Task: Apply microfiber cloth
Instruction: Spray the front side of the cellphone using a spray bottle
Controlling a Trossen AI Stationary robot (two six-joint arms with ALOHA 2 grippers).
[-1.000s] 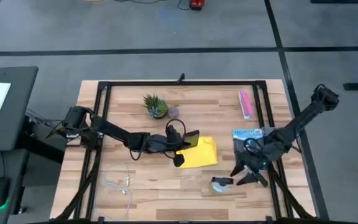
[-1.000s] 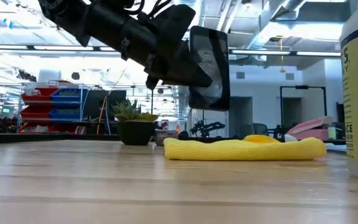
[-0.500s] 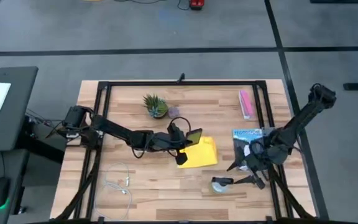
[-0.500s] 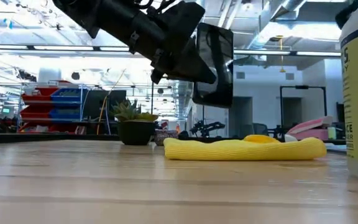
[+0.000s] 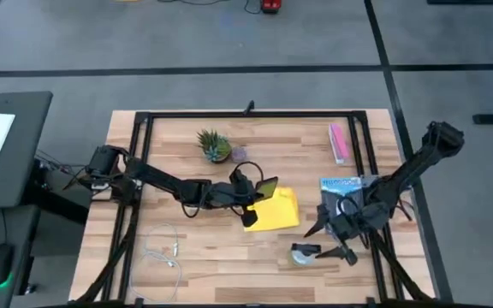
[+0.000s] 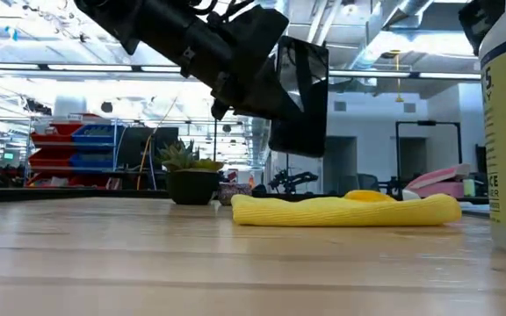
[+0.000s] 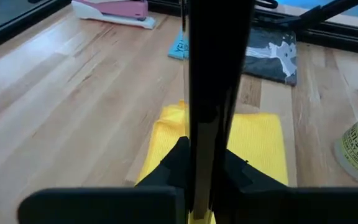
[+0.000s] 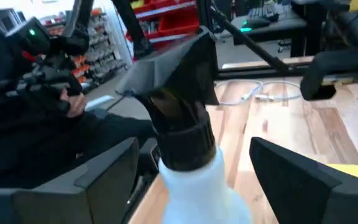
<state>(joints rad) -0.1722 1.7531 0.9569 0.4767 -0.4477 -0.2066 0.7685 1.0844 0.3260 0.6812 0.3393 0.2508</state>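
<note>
The yellow microfiber cloth [image 5: 279,211] lies flat on the wooden table's middle, folded, and also shows in the low view [image 6: 345,210]. My left gripper [image 5: 251,193] is shut on a black smartphone [image 6: 299,96] and holds it in the air over the cloth's left part. A white spray bottle with a black trigger head [image 8: 180,118] stands near the front edge [image 5: 301,254]. My right gripper [image 5: 328,244] is open, its fingers standing on either side of the bottle's head without touching it. My left gripper pinches the smartphone between its two fingers [image 7: 174,167], one on each flat face, near the phone's end closest to the wrist [image 7: 205,163]. The phone stands on edge, roughly upright, lifted clear above the cloth.
A small potted plant [image 5: 214,145] stands far left of the cloth, and a pink stapler [image 5: 338,142] lies at the far right. A blue-and-dark packet [image 5: 342,190] lies right of the cloth, a white cable [image 5: 163,251] near the front left. Black frame rails [image 5: 140,171] border the table.
My left gripper has kept the smartphone about where it was, over the cloth's left part. My right gripper has moved toward the table's left and near edge, up to the spray bottle. The cloth has stayed where it was.
</note>
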